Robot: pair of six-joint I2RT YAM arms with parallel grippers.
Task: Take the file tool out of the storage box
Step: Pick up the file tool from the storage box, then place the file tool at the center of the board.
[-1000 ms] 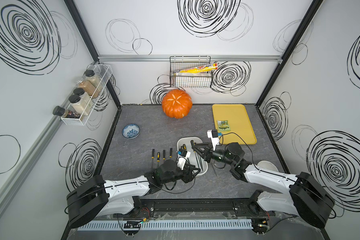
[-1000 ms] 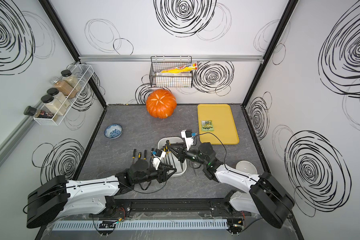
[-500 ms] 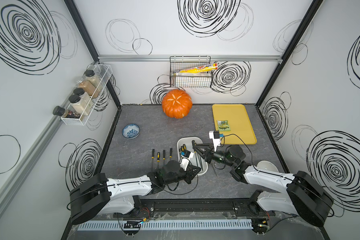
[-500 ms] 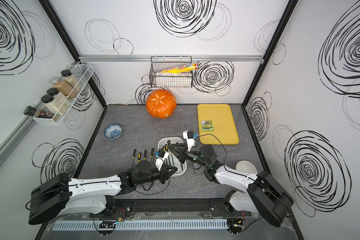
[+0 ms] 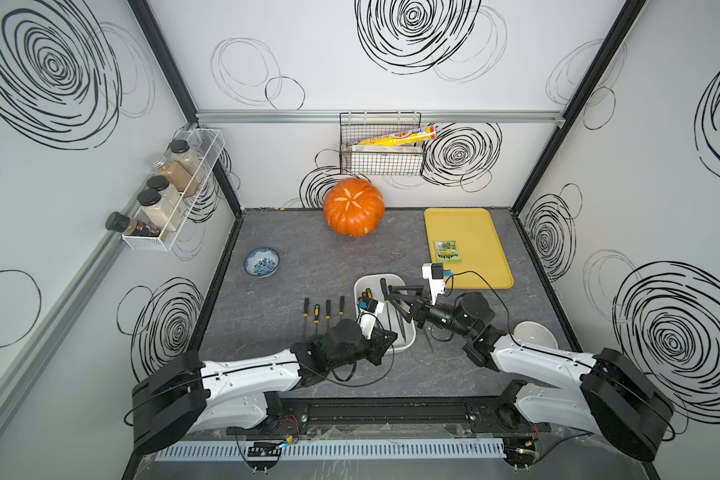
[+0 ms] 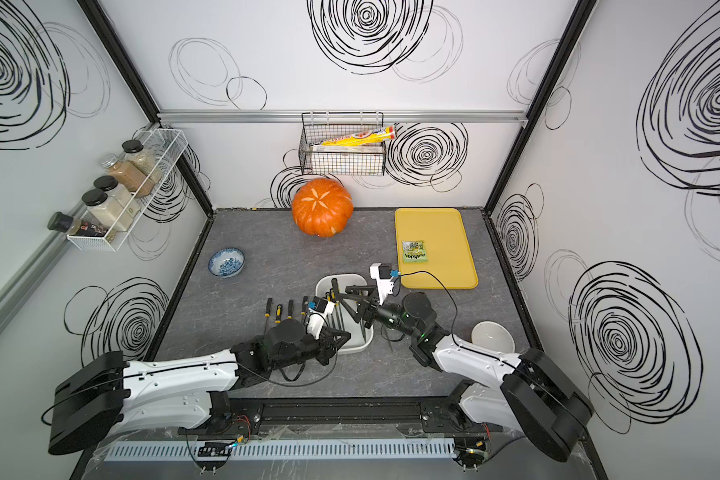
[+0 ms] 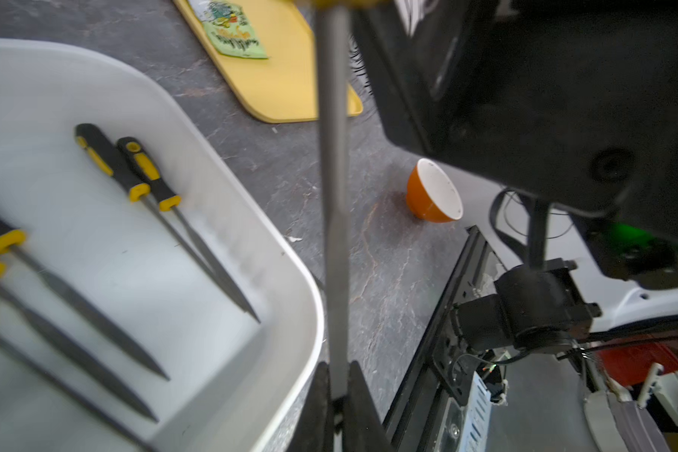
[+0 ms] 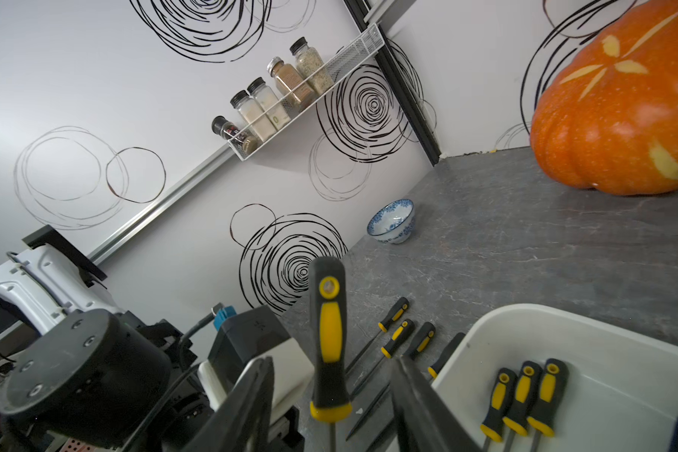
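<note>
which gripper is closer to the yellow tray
Right. The right gripper is over the storage box, toward the yellow tray; left gripper is at the box's near end, farther off.

Bright, even, diffuse light; shadows on bench [image 5: 308, 257] faint. Top views sharp, corners bowed (wide lens). Left wrist view: file [image 7: 335, 195] and storage box [image 7: 220, 188] blurred.

The storage box [image 7: 228, 188] is smooth white plastic with a soft sheen. The file tool [image 7: 335, 219] has a dull grey metal blade and a matt black handle with yellow inlays. The worktop [image 7: 388, 254] is matt dark grey, slate-like, with pale veins. The tray [image 7: 278, 86] is smooth yellow plastic. The pumpkin [image 8: 611, 129] has glossy orange skin, and the small bowl [image 7: 419, 203] looks glazed, orange outside and white inside.
</note>
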